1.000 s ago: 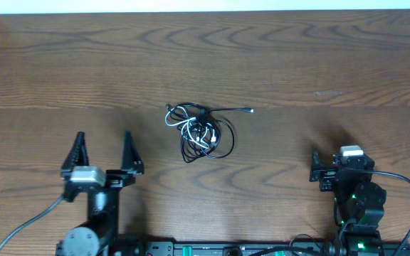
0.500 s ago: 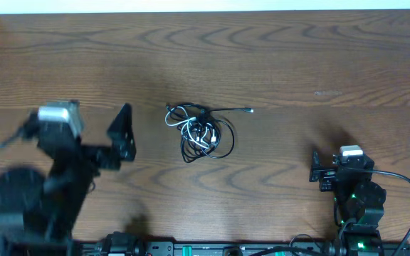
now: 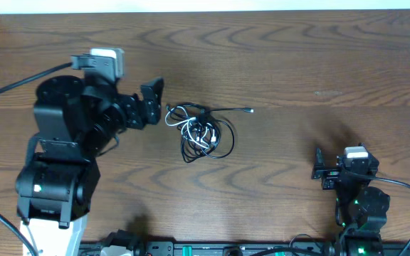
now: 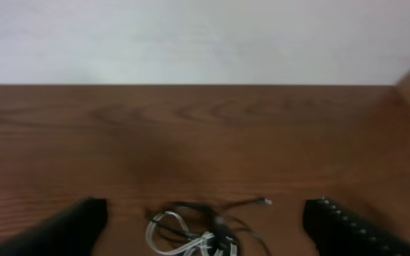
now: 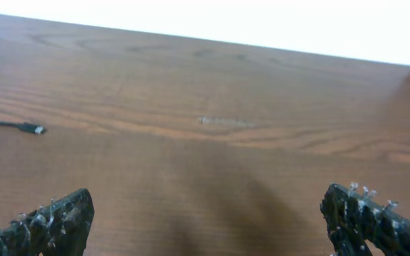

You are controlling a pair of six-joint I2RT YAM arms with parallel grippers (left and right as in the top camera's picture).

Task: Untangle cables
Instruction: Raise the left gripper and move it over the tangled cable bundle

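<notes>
Cables (image 3: 201, 131): small knotted bundle, black loops with white cord woven through, laid on wooden tabletop (image 3: 297, 57) near centre. One black plug end (image 3: 250, 110) stretched out toward 3 o'clock. Left jaws spread apart, nothing gripped, held high above table at bundle's 9 o'clock and aimed at it; bundle seen low between both fingers (image 4: 73, 227) in left wrist view. Right jaws spread wide, nothing gripped, set well apart at bundle's 4 o'clock.

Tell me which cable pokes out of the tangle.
A black cable: its plug end runs out to the right; the white cable stays looped among the others.
</notes>
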